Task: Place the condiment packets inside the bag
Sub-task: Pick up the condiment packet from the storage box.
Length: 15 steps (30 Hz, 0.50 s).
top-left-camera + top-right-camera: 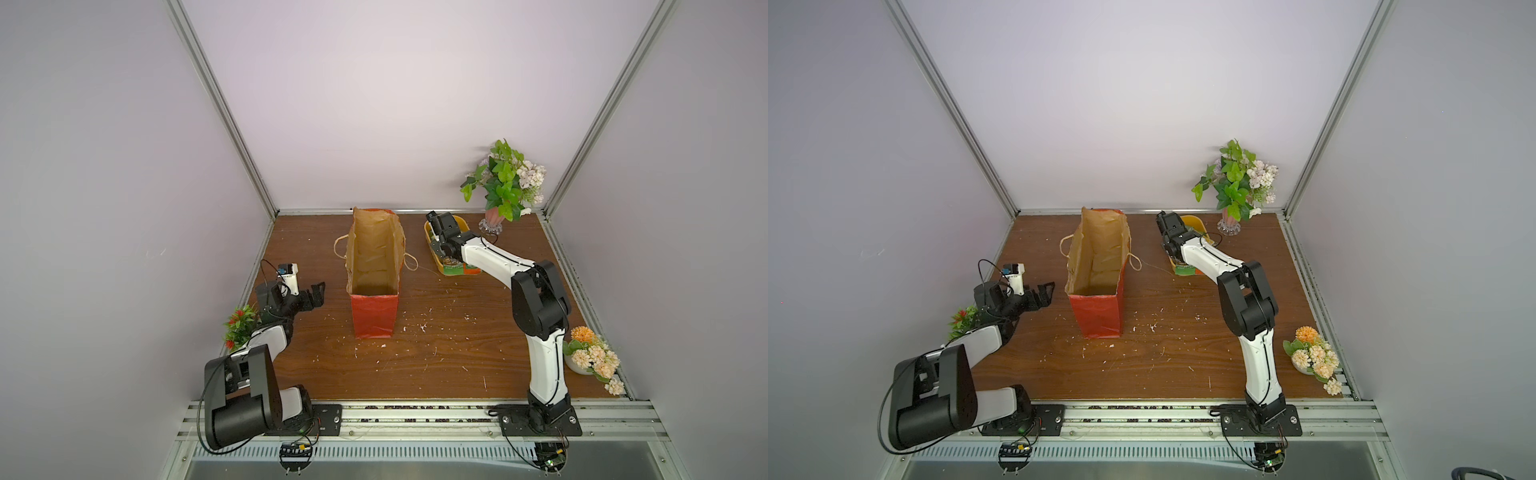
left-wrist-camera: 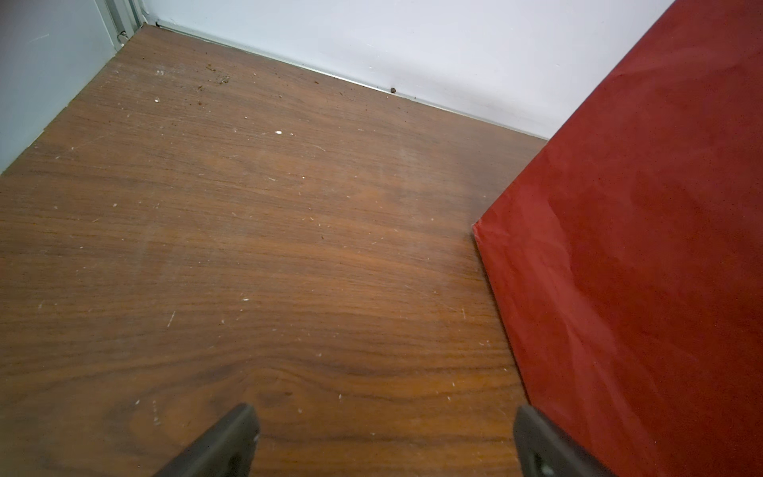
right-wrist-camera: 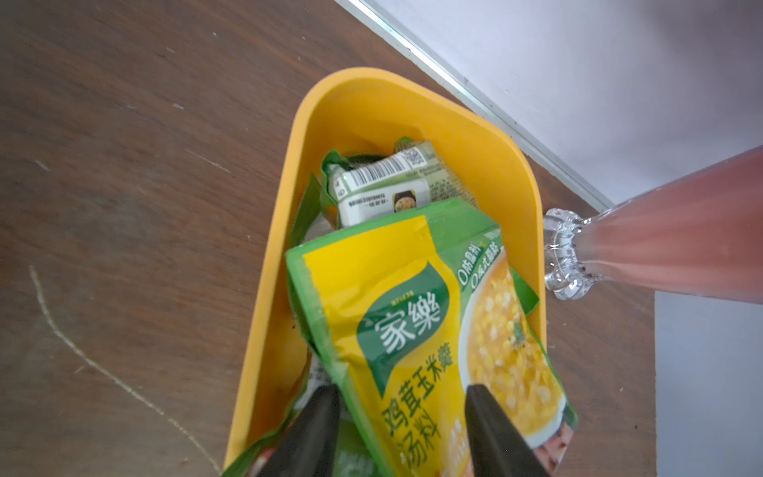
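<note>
Claw at centre-left in both top views, the left gripper [image 1: 318, 296], has its jaws spread wide and empty, near the red side of the bag [image 1: 374, 316]. The bag stands upright at mid-frame, its mouth open and its brown lining showing. Right of centre, the right gripper [image 3: 402, 390] hangs over the yellow tub [image 3: 371, 111], which holds the condiment packets [image 3: 384, 186]. Its jaws are half apart astride the yellow-and-green packet [image 3: 396, 314] on top. I cannot tell whether they pinch it.
</note>
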Available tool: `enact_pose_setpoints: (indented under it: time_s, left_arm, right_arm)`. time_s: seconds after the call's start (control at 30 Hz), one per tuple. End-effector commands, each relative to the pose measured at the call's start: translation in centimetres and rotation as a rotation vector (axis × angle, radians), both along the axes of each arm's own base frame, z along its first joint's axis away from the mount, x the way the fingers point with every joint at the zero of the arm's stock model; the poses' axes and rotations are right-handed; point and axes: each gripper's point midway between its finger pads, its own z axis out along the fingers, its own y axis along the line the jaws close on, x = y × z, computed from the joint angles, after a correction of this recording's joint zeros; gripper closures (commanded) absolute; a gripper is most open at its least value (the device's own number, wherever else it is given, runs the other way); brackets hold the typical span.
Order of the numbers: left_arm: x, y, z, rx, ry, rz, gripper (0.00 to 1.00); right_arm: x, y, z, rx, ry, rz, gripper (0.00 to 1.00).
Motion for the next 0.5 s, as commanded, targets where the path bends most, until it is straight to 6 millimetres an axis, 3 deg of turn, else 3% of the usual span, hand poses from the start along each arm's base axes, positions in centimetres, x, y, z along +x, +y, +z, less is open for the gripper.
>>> enact_pose_setpoints:
  time_s: [0.0,0.1,0.33,0.47]
  left_arm:
    - [0.4,0.6,0.8,-0.001,-0.017,0.014,0.00]
    - [0.4,0.5,0.9,-0.004,-0.017,0.009,0.00]
    - [0.3,0.5,1.0,0.000,-0.019,0.009,0.00]
    - [0.3,0.5,1.0,0.002,-0.019,0.008,0.00]
  right_arm:
    - [1.7,0.2,2.4,0.034,-0.089,-0.039,0.50]
    - [2.2,0.5,2.2,0.045,-0.095,-0.047,0.43]
    - [3.1,1.0,1.0,0.042,-0.074,-0.059,0.41]
    - [1.7,0.0,1.4,0.014,-0.042,-0.084,0.35]
